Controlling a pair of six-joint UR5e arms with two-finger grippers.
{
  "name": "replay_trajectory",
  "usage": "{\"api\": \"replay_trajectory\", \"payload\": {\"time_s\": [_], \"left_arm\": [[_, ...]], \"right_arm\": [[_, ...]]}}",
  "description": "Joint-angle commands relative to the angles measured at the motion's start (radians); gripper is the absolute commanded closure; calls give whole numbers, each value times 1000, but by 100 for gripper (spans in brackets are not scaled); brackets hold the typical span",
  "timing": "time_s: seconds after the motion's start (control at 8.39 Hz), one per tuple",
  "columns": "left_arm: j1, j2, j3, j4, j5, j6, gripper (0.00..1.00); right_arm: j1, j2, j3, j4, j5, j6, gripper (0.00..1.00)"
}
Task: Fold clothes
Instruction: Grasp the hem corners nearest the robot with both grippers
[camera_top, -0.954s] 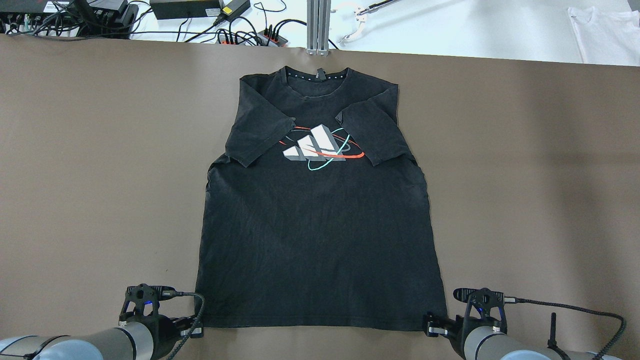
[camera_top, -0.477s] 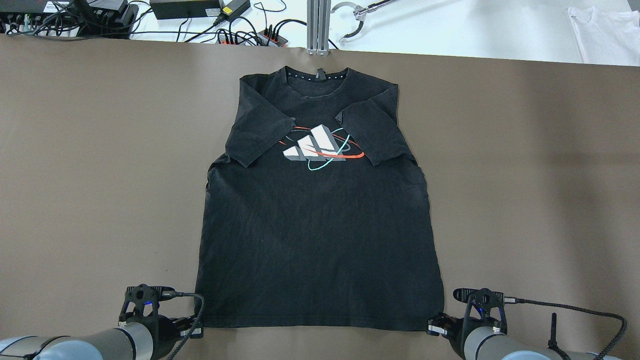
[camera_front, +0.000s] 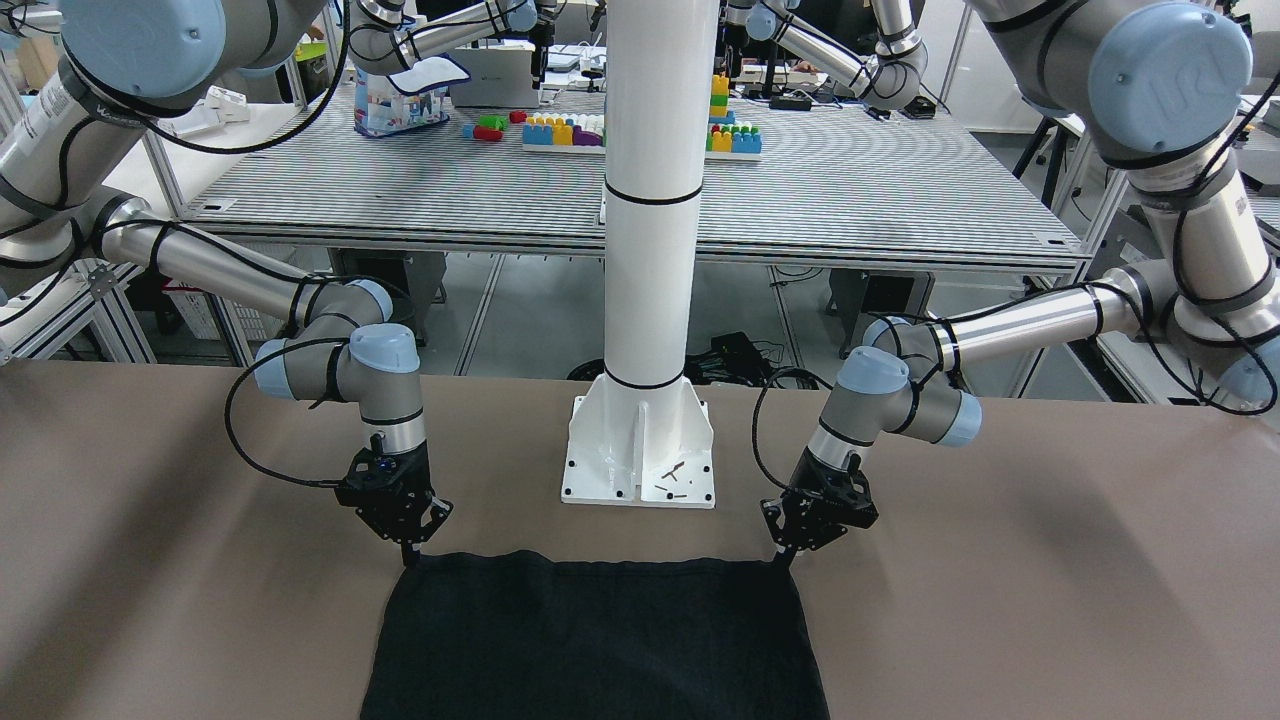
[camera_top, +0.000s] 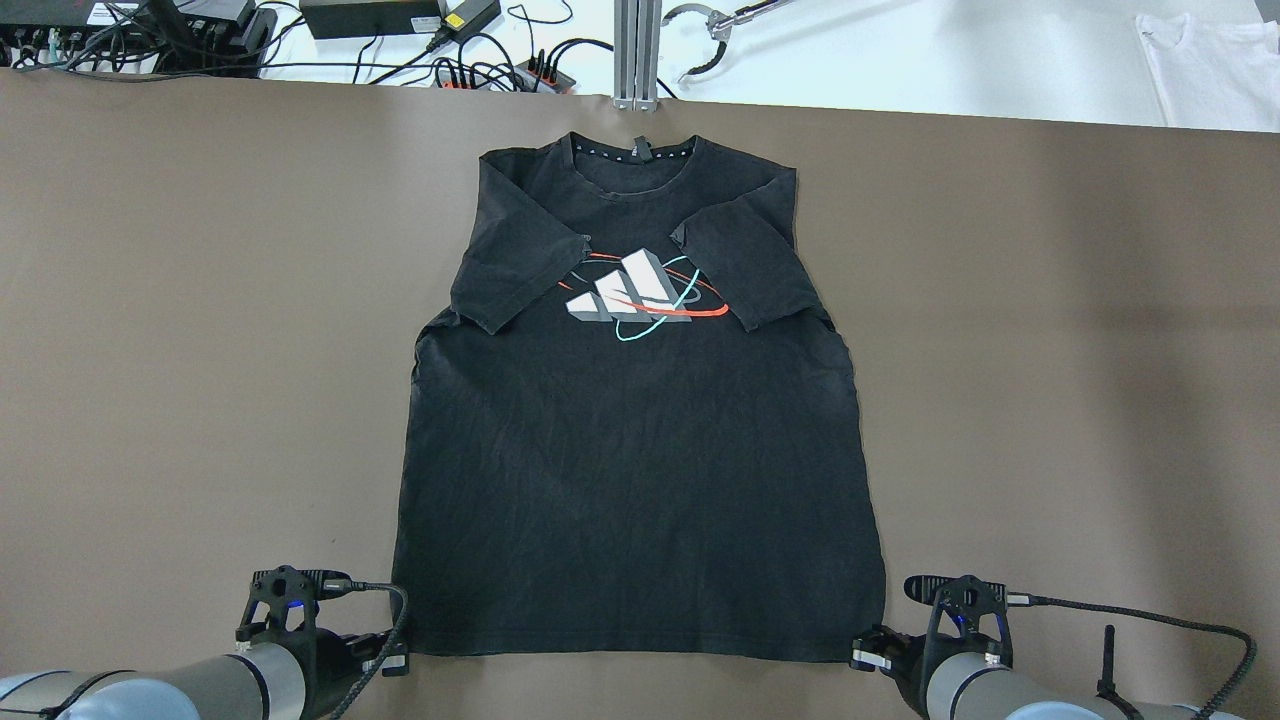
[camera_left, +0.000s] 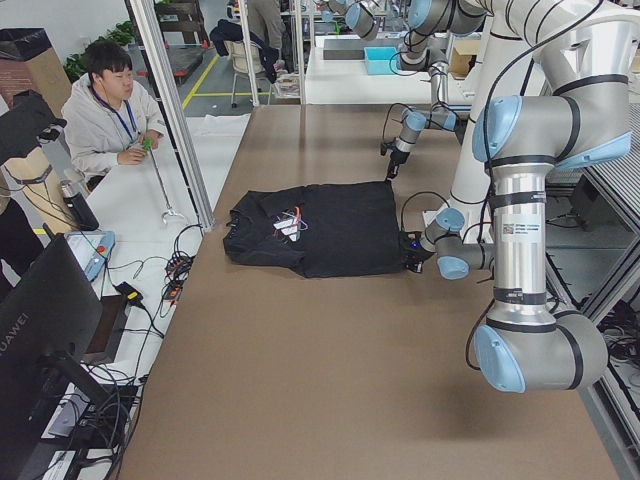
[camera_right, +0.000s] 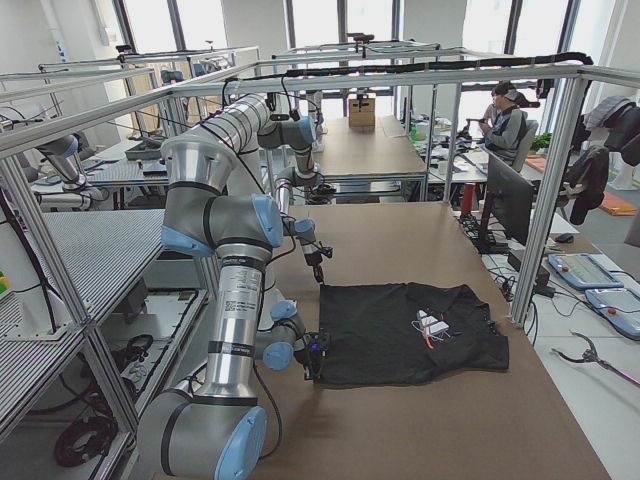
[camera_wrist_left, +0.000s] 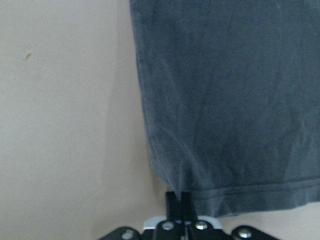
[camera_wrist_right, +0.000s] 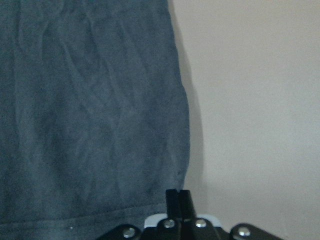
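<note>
Brown table (camera_top: 200, 350): black T-shirt (camera_top: 640, 480) lies flat, print up, sleeves folded inward. White pole's base plate (camera_front: 638, 470) sits near the hem, not touching.

Both grey arms reach low and forward; the black left gripper (camera_wrist_left: 175, 196) and right gripper (camera_wrist_right: 177, 194) hold their fingers pressed together.

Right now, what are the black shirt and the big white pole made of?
The black shirt looks like soft, matte cloth, maybe cotton: it wrinkles and has a stitched hem. The white pole looks like glossy painted metal, going by its shine and bolted base plate.
</note>
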Motion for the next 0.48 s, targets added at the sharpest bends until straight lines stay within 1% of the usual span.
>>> {"api": "replay_trajectory", "payload": {"time_s": [0.0, 0.12, 0.24, 0.36], "left_arm": [[-57, 0, -93, 42, -65, 34, 100], [-106, -2, -135, 84, -126, 48, 100], [-152, -5, -155, 111, -176, 50, 100], [-207, -35, -156, 151, -229, 54, 100]], "right_arm": [[14, 12, 71, -14, 12, -15, 100], [59, 26, 80, -14, 29, -41, 100], [136, 44, 88, -27, 104, -95, 100], [222, 87, 95, -85, 201, -112, 100]]}}
